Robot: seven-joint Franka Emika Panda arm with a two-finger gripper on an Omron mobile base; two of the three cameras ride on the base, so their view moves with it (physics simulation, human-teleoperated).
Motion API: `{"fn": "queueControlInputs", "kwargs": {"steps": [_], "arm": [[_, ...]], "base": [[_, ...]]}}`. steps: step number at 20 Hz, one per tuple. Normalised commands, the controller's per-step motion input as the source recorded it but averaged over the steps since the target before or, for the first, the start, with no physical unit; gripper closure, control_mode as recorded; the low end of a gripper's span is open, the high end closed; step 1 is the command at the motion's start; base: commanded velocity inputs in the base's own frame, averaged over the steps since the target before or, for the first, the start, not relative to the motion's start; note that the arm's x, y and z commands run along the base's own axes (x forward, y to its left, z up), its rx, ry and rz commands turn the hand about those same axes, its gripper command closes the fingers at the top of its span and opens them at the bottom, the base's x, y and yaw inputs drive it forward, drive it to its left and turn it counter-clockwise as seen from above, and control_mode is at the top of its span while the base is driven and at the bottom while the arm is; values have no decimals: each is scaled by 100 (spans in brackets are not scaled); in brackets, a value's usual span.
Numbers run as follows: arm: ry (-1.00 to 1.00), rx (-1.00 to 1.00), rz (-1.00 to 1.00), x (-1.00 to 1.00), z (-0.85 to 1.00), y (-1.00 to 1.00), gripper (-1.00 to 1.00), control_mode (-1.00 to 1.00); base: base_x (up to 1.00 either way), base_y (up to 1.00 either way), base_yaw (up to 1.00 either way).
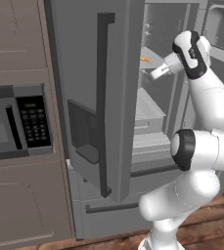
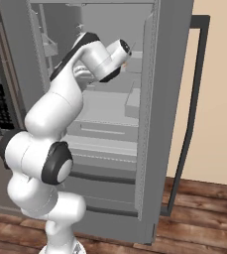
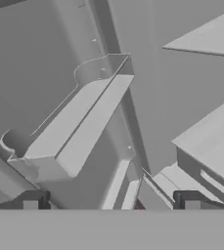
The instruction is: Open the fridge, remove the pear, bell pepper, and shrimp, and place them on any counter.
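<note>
The fridge [image 1: 84, 73] stands with both doors swung open, and its right door [image 2: 152, 124] is edge-on in the right base view. The arm reaches into the upper compartment. My gripper [image 3: 112, 202] is open, its two dark fingertips [image 3: 33, 199] far apart with nothing between them, facing a grey door bin [image 3: 79, 127] and shelf edges. A tiny orange shrimp [image 1: 144, 59] lies on an upper shelf just above and left of the white hand [image 1: 160, 72]. The pear and bell pepper are hidden. The counter is out of view.
A grey microwave [image 1: 15, 122] with a keypad sits in wood cabinets left of the fridge. The left door's dark handle [image 1: 103, 97] juts toward the base. A beige wall [image 2: 219, 99] and wooden floor [image 2: 199, 218] lie to the right.
</note>
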Motion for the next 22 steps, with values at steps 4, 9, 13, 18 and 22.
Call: {"fn": "queueControlInputs", "kwargs": {"steps": [4,9,13,18,22], "arm": [[-14,12,1,0,-34,7,-100,-100],[-15,6,0,0,-52,25,-100,-100],[-13,2,1,0,-61,31,-100,-100],[-11,2,2,0,-41,36,-100,-100],[-14,1,7,-12,-14,59,-100,-100]], "base": [[0,0,0],[0,0,0],[0,0,0],[0,0,0],[0,0,0]]}}
